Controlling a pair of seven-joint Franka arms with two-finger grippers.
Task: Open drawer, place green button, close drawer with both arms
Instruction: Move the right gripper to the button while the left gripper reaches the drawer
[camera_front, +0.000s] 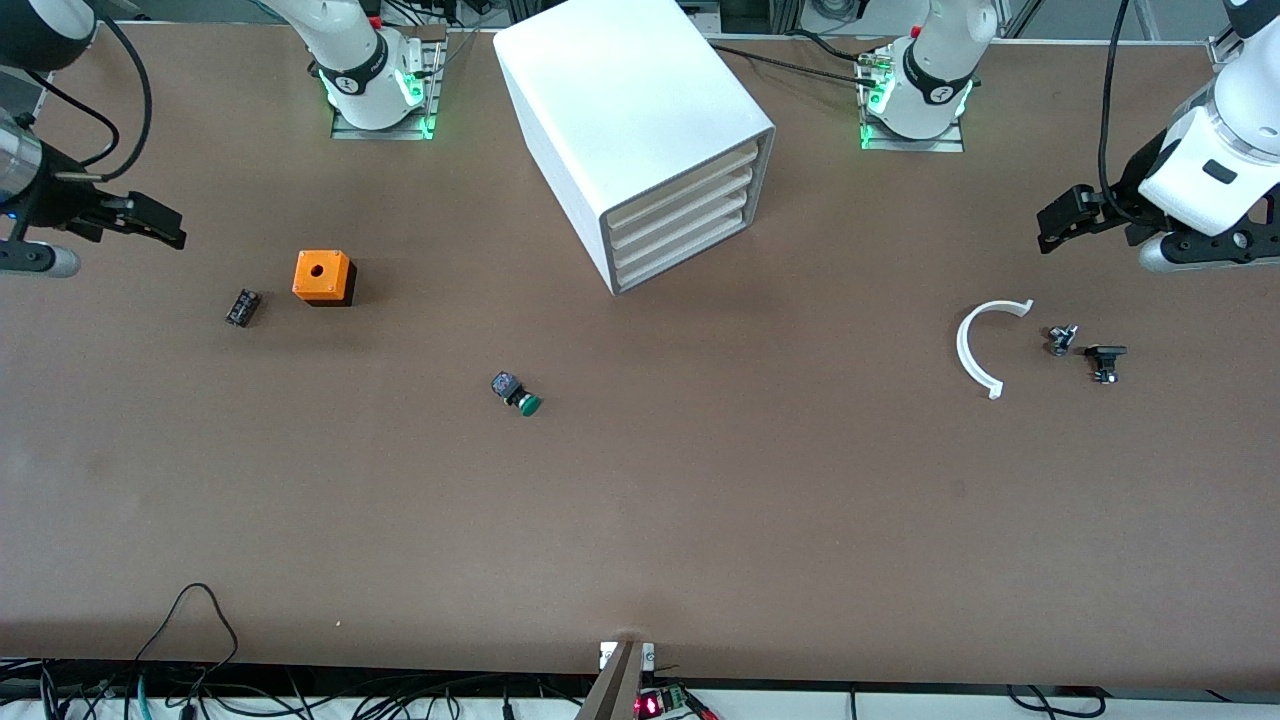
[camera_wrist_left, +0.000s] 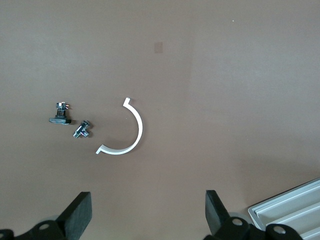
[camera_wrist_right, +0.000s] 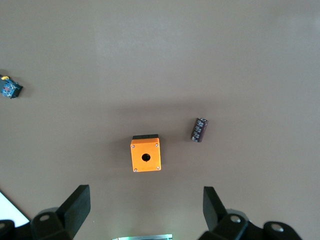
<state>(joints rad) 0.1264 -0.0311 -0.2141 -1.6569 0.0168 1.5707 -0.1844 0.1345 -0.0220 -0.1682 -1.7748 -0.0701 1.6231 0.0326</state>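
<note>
Button on table, partly cropped in right wrist view.

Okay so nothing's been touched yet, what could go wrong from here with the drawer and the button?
1. The button is tiny and lies on its side on the table; it could roll away from closing fingers.
2. All four drawers are shut and stacked close; the lowest drawer has only a thin lip, so a neighbouring one might get pulled.
3. The cabinet sits free and angled; pulling may slide it.

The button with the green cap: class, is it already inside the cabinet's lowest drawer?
No. The button lies on the bare table, nearer the front camera than the cabinet, whose lowest drawer is shut.
</note>
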